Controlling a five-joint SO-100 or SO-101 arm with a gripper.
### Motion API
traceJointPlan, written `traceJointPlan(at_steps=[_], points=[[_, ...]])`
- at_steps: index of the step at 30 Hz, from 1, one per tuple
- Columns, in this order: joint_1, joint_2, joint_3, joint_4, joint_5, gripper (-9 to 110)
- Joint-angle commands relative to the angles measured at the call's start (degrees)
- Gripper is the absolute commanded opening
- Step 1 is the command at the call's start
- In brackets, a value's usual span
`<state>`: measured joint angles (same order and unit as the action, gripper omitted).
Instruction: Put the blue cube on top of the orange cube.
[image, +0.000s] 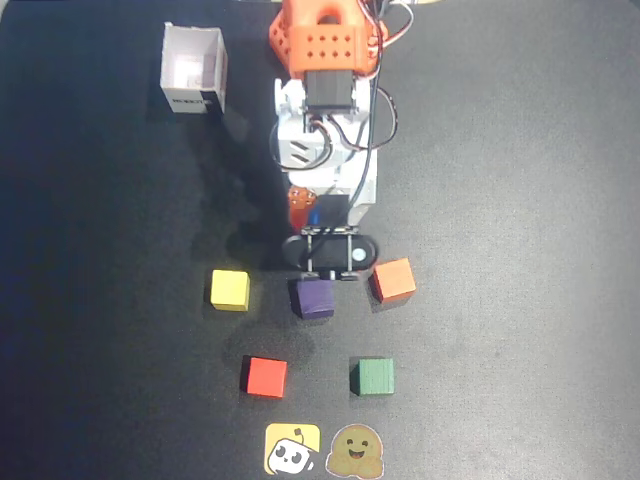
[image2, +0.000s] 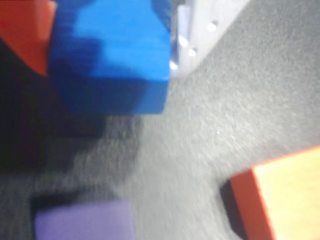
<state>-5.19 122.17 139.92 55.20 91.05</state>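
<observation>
Gripper (image2: 112, 55) clamped on blue cube (image2: 112, 55), lifted off the mat (image2: 240, 100) in the wrist view. Below: purple cube (image2: 85, 220) lower left, orange cube (image2: 285, 200) lower right. Overhead: orange cube just right of purple cube (image: 314, 297), arm (image: 325, 150) above them.

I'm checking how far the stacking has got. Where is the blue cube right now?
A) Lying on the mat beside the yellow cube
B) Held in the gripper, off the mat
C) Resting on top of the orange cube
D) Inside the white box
B: in the wrist view the blue cube sits clamped in the gripper, raised above the mat, while the orange cube lies bare below with nothing on top.
</observation>
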Motion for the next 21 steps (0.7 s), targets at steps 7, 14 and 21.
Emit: traceJointPlan(at_steps=[7, 14, 21], points=[[-4.04, -0.53, -7.91, 1.32, -0.53, 6], [-8.79, -6.68, -14.24, 1.67, 2.99, 6], [-12.22, -13.62, -19.86, 1.49, 5.80, 6]])
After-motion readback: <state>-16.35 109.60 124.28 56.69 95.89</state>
